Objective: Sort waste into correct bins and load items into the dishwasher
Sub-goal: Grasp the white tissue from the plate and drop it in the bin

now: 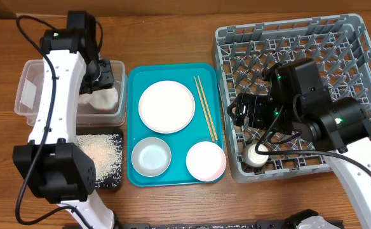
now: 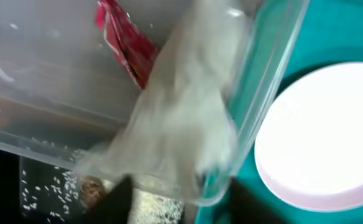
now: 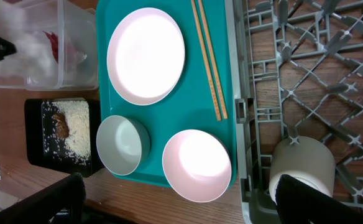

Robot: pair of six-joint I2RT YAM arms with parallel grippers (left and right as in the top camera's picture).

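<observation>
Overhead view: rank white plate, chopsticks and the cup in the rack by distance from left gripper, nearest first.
From the left gripper:
1. White plate, upper left of the tray.
2. Chopsticks, tray's right side.
3. Cup, lower-left corner of the rack.

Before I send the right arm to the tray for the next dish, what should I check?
1. The right gripper open and empty: ok, fingers wide apart.
2. The cup inside the rack: ok, in a corner compartment.
3. The cup clear of the right fingers: cannot tell, one overlaps its edge.
4. The chopsticks, plate, grey bowl and pink bowl free on the teal tray: ok.
5. The left gripper free of the tissue over the clear bin: cannot tell, wrist view blurred.
</observation>
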